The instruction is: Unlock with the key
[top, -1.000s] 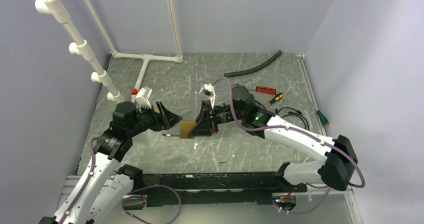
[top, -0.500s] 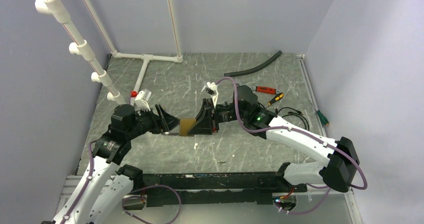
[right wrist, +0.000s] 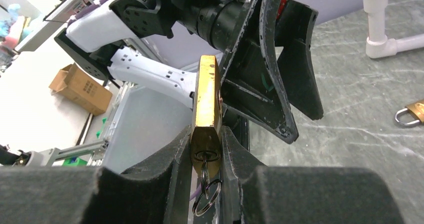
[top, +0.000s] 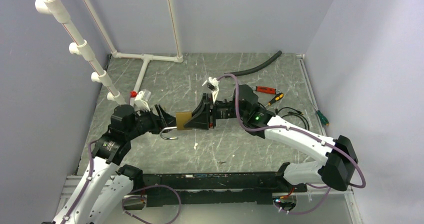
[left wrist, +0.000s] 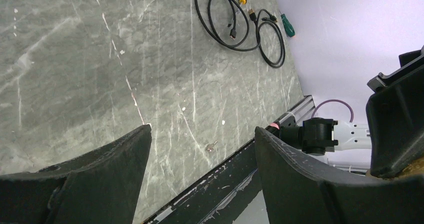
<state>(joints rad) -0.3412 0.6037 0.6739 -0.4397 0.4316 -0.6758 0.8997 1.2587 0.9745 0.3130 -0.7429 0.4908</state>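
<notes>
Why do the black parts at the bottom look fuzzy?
Right wrist view: black jaws too close to the lens blur, the brass padlock is sharp, the room behind washes out. Left wrist view: jaws dark, grey marbled table crisp.

Right claw [right wrist: 206, 144] clamps the brass padlock [right wrist: 207, 94] at centre frame, key [right wrist: 205, 171] dangling from its keyhole; left claw [right wrist: 305, 126] gapes just behind, upper middle.

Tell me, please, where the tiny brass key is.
Right wrist view: the tiny brass key sits in the brass padlock held by the right tool.
</notes>
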